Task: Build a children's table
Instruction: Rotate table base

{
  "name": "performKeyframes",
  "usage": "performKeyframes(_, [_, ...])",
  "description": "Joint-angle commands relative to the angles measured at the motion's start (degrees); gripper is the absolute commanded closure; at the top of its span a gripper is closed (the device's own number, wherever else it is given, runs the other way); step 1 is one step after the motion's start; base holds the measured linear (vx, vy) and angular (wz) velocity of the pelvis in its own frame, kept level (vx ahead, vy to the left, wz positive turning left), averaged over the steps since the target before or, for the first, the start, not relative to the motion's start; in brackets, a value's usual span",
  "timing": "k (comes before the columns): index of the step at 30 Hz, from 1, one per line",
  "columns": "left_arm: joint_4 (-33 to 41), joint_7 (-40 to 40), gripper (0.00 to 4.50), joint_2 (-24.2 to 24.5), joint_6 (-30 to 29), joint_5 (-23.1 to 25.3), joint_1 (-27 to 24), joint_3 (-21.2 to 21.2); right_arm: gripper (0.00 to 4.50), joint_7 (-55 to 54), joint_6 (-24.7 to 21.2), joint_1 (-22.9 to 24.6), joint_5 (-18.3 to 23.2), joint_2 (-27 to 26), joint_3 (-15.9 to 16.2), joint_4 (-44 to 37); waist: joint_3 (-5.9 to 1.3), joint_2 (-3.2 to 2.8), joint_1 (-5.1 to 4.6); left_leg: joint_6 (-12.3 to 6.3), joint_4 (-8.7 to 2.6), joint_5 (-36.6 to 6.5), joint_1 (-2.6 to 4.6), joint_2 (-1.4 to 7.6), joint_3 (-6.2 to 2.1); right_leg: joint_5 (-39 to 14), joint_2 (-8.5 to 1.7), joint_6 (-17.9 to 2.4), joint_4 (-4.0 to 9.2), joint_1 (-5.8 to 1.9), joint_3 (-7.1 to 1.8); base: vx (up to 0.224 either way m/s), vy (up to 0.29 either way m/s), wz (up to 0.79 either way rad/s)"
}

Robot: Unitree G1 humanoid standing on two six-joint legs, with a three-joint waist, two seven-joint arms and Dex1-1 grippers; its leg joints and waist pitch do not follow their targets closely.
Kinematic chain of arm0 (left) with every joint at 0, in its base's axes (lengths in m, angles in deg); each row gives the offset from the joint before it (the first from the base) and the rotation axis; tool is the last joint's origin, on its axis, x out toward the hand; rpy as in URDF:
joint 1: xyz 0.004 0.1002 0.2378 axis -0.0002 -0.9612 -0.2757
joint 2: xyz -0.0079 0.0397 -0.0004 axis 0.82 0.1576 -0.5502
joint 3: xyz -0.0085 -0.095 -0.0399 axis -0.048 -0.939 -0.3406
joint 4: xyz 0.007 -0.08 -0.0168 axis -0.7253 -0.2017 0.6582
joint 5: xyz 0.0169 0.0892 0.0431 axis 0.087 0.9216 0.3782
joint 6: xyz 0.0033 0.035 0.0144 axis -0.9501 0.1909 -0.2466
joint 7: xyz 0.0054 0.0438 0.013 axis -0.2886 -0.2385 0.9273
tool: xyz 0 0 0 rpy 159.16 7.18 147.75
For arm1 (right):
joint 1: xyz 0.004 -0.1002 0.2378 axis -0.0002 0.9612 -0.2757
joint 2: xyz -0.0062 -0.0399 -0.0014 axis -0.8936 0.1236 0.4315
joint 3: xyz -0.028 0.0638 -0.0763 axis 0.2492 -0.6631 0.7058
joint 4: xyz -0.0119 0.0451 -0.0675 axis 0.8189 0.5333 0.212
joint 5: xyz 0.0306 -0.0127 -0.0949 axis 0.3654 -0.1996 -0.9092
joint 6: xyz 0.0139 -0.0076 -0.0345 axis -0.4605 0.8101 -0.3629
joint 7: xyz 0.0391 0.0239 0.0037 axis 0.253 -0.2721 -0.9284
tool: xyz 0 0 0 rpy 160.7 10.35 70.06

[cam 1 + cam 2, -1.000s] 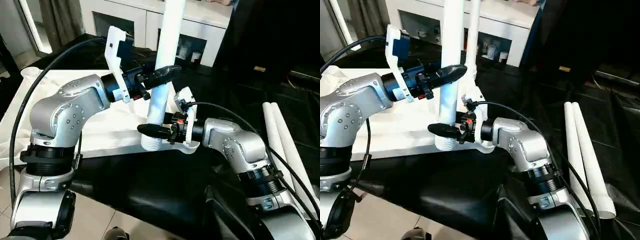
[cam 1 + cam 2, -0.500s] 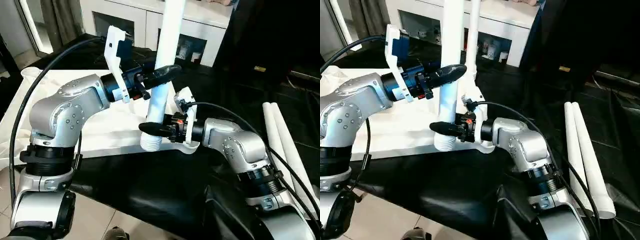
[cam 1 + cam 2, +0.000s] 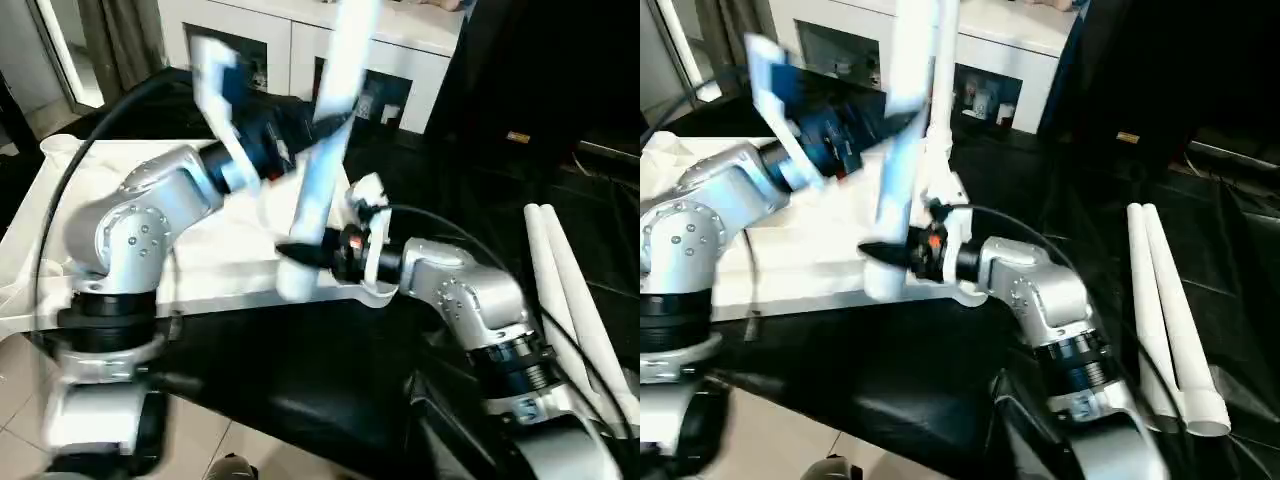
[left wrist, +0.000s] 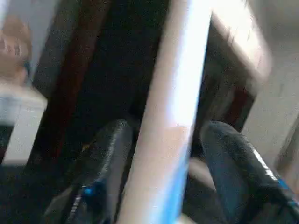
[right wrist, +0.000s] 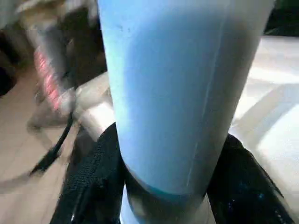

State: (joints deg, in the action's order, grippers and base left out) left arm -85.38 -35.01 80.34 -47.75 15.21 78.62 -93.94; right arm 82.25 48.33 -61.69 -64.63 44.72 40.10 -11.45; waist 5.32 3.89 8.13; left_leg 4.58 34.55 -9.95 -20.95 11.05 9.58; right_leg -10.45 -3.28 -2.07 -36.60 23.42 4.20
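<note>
My right pincer (image 3: 300, 252) is clamped around the lower end of a white table leg (image 3: 318, 180), one black finger pressed on each side of the tube, as my right wrist view shows with the leg (image 5: 177, 93) wedged between the fingers (image 5: 93, 177). The leg leans toward one o'clock, its foot just above the near edge of the white table top (image 3: 215, 265), which lies flat at about ten o'clock from my right elbow.

My left pincer (image 4: 163, 154) straddles the same leg higher up; its fingers (image 4: 105, 158) stand apart with a gap to the tube on either side, so it grips nothing.

Two more legs (image 3: 1170, 310) lie side by side on the black sheet (image 3: 940, 370) at three o'clock, touching each other.

A white cabinet (image 3: 300, 50) stands at twelve o'clock.
</note>
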Motion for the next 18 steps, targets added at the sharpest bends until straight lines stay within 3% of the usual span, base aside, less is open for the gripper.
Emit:
performKeyframes(1, [1.08,-1.36,1.55,-2.21,0.98,-3.84,-0.85,-2.04,2.59,-5.0,2.91,0.54,-0.12,-0.44,-3.96,-0.16,-5.59,-1.04,-0.19,3.69,-3.59,-7.37,0.4,1.77,-0.4,-8.98,-4.88,-8.71,4.07,-3.67,-3.2,0.0,0.0,0.0])
performKeyframes(3, [1.75,-1.86,1.55,-4.28,2.04,-5.61,-1.7,-3.29,2.59,-8.15,4.3,0.61,0.12,-1.01,-6.33,-0.63,-5.59,-0.81,-0.25,3.5,-3.61,-7.41,0.42,1.74,-0.31,-8.69,-4.62,-8.27,4.15,-3.67,-3.18,0.0,0.0,0.0])
performKeyframes(4, [2.39,-1.88,1.55,-5.05,2.78,-5.52,-2.84,-3.44,2.59,-11.69,4.75,0.67,0.45,-0.81,-9.54,-1.24,-5.53,-0.61,-0.32,3.28,-3.69,-7.49,0.39,1.8,-0.29,-8.96,-4.66,-7.95,4.18,-3.7,-3.23,0.0,0.0,0.0])
performKeyframes(6, [2.69,-1.55,1.55,-4.5,2.48,-4.45,-3.48,-2.67,2.59,-12.88,5.06,0.83,-0.11,-0.19,-10.41,-1.55,-5.56,-0.53,-0.38,3.22,-3.7,-7.24,0.45,1.78,-0.28,-9.14,-4.54,-7.19,4.13,-3.69,-3.21,0.0,0.0,0.0])
performKeyframes(7, [3.06,0.04,1.55,-2.51,2.28,-1.6,-4.57,-0.06,2.59,-13.94,6.01,1.14,-1.78,0.93,-10.4,-1.85,-5.51,-0.47,-0.35,2.98,-3.81,-6.81,0.45,1.7,-0.32,-10.04,-4.49,-5.45,4.32,-3.73,-3.2,0.0,0.0,0.0])
performKeyframes(10, [4.34,7.98,1.55,6.17,4.92,9.93,-8.85,12.85,2.59,-14.66,6.17,2.53,-6.1,4.72,-8.95,-3.35,-5.51,-0.7,-0.54,2.99,-3.86,-5.99,0.6,1.7,-0.33,-10.62,-4.11,-2.6,4.17,-3.54,-3.35,0.0,0.0,0.0])
performKeyframes(12, [4.61,11.25,1.55,9.99,5.98,14.38,-10.58,19.52,2.59,-14.17,5.82,3.65,-7.6,6.6,-7.9,-4.4,-5.51,-0.87,-0.54,3.02,-3.92,-5.39,0.67,1.72,-0.34,-10.27,-4.24,-2.4,4.28,-3.47,-3.39,0.0,0.0,0.0])
performKeyframes(14, [1.36,12.65,1.55,12.96,8.74,20.92,-11.1,26.61,2.59,-13.26,4.5,5.66,-7.96,8.48,-7.04,-7.08,-5.44,-0.93,-0.7,2.99,-3.94,-5.78,0.76,1.74,-0.18,-9.53,-4.17,-3.69,4.27,-3.38,-3.44,0.0,0.0,0.0])
performKeyframes(17, [-3.27,13.0,1.55,14.15,12.11,26.73,-10.77,31.27,2.59,-12.16,2.32,7.94,-6.98,10.29,-6.38,-10.63,-5.07,-0.77,-0.95,2.89,-4.1,-8.02,0.68,1.69,-0.23,-11.91,-4.32,-3.81,4.55,-3.41,-3.57,0.0,0.0,0.0])
performKeyframes(18, [-5.27,13.48,1.55,14.36,13.16,28.12,-10.57,32.4,2.59,-11.56,1.58,8.9,-6.54,11.12,-5.98,-12.08,-4.95,-0.75,-0.85,2.77,-4.15,-8.43,0.66,1.58,-0.31,-13.44,-4.21,-3.03,5.05,-3.58,-3.55,0.0,0.0,0.0])
